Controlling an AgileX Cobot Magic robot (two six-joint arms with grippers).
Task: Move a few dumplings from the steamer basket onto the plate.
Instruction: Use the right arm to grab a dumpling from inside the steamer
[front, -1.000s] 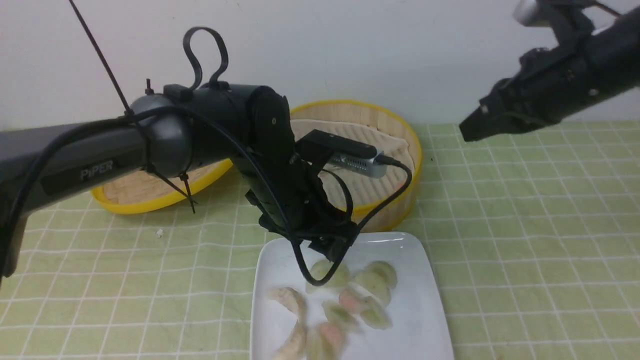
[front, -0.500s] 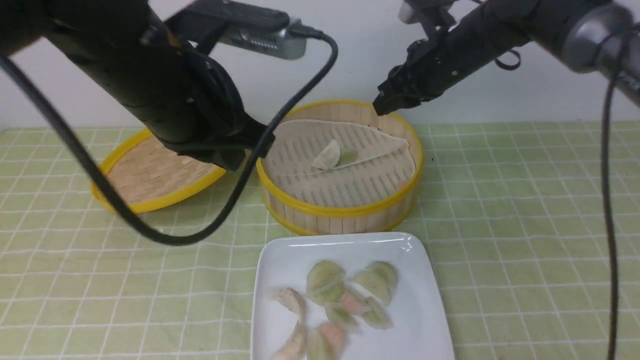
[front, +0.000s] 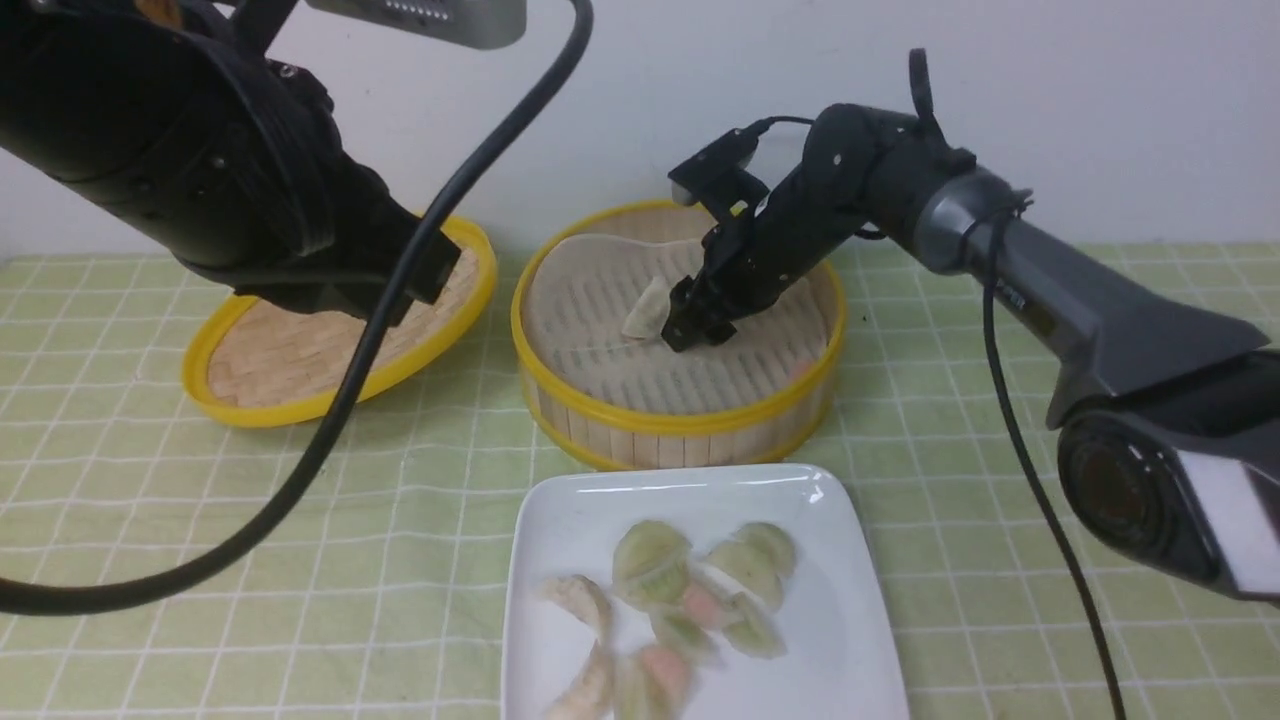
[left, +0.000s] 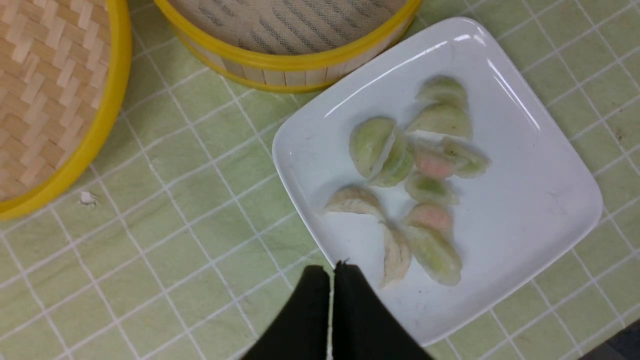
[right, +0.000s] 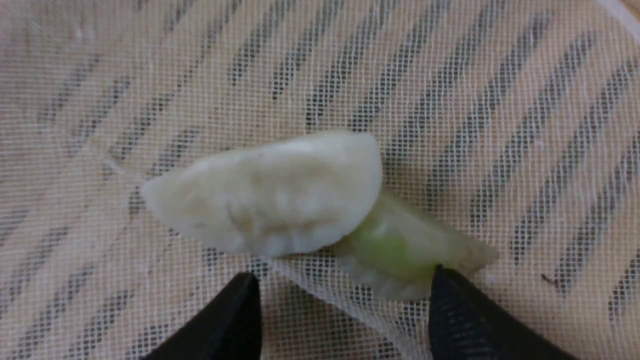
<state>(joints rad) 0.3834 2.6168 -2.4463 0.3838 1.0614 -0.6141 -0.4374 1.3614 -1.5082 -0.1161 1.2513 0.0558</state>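
The steamer basket (front: 680, 420) stands at the middle back with a whitish mesh liner (right: 450, 100). Two dumplings lie together on the liner: a whitish one (front: 647, 308), also in the right wrist view (right: 270, 195), and a pale green one (right: 400, 245) partly under it. My right gripper (right: 345, 285) is open, low inside the basket right beside them; one fingertip (right: 450, 295) touches the green one's edge. In the front view it (front: 690, 325) hides the green dumpling. The white plate (front: 850, 640) in front holds several dumplings (left: 400, 155). My left gripper (left: 330, 272) is shut and empty, high over the plate's edge.
The shallow woven lid (front: 300, 370) lies left of the basket, tilted under my left arm (front: 200, 170). A green checked cloth (front: 1050, 480) covers the table. A black cable (front: 330, 430) hangs from the left arm over the cloth.
My left arm rose from the plate and drew back to the left, leaving a dumpling there. My right arm swung in from the upper right and came down into the basket.
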